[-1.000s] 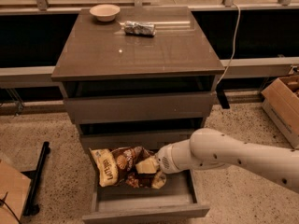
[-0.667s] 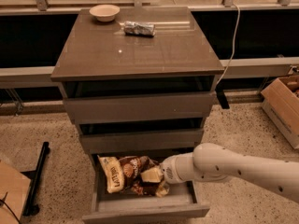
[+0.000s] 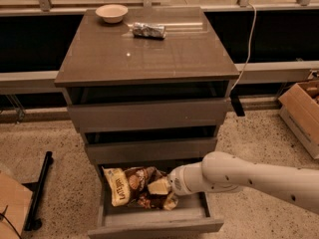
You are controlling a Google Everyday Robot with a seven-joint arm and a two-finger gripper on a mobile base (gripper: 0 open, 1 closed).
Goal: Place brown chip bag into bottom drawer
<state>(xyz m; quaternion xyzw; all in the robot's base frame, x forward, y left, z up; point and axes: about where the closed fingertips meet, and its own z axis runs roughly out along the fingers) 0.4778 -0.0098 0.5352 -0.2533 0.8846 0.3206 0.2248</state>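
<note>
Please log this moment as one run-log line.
phase: placing | brown chip bag: inside open bottom drawer | gripper: at bag's image-right end, inside drawer

My gripper [image 3: 167,188] sits inside the open bottom drawer [image 3: 154,226], below the counter's [image 3: 149,59] front edge, hemmed by the brown chip bag [image 3: 133,183] filling the left and middle and the middle drawer front [image 3: 149,151] just above the back. Open room lies over the drawer's front wall. A bowl [image 3: 111,12] and foil packet [image 3: 148,30] occupy the counter's back edge.
</note>
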